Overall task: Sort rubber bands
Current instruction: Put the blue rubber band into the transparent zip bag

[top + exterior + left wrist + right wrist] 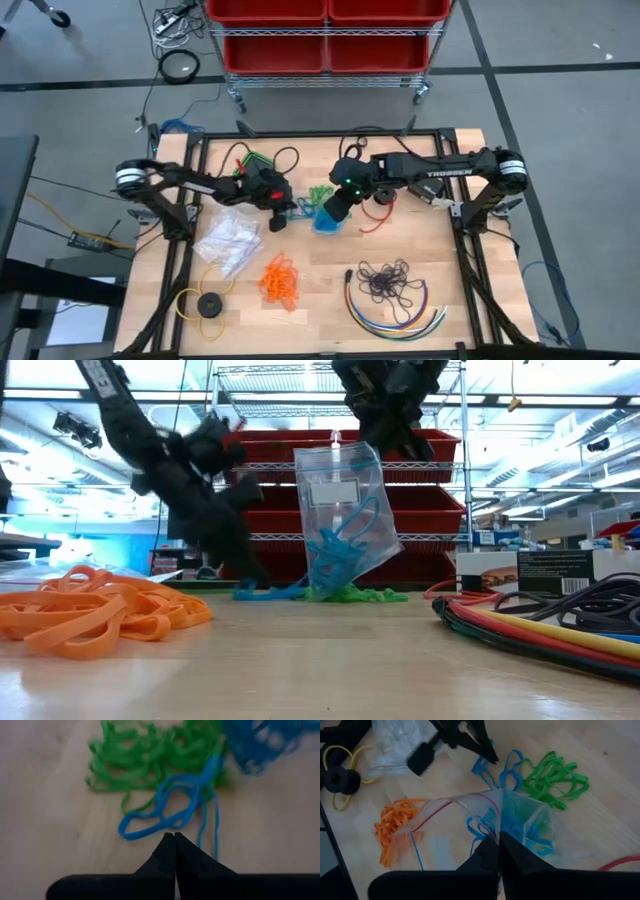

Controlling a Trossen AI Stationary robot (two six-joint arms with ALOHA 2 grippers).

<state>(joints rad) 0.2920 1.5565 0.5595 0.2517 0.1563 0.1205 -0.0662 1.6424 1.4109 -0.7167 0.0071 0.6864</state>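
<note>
Loose blue rubber bands (165, 812) lie on the table beside a green bunch (150, 755). My left gripper (172, 836) is shut, its tips at the near edge of the loose blue bands, with nothing visible between them. My right gripper (498, 840) is above them, shut on a clear zip bag (345, 510) with more blue bands (335, 555) inside. An orange bunch (280, 280) and a dark purple bunch (385, 280) lie nearer the front edge. My left gripper has its shut tips right by a blue loop (150, 829); whether they touch it I cannot tell. My right gripper pinches the bag's top rim (492, 827) between its two fingers, slanting down from above. The bag hangs tilted below the fingers, mouth up, and its lower end (325, 588) is down at the table by the green bands.
Crumpled clear bags (230, 235) lie at the left. A yellow ring with a black disc (207, 304) sits front left, and curved multicoloured cables (400, 308) front right. A red cord (375, 222) lies right of the bag. Red bins (325, 30) stand beyond the far edge.
</note>
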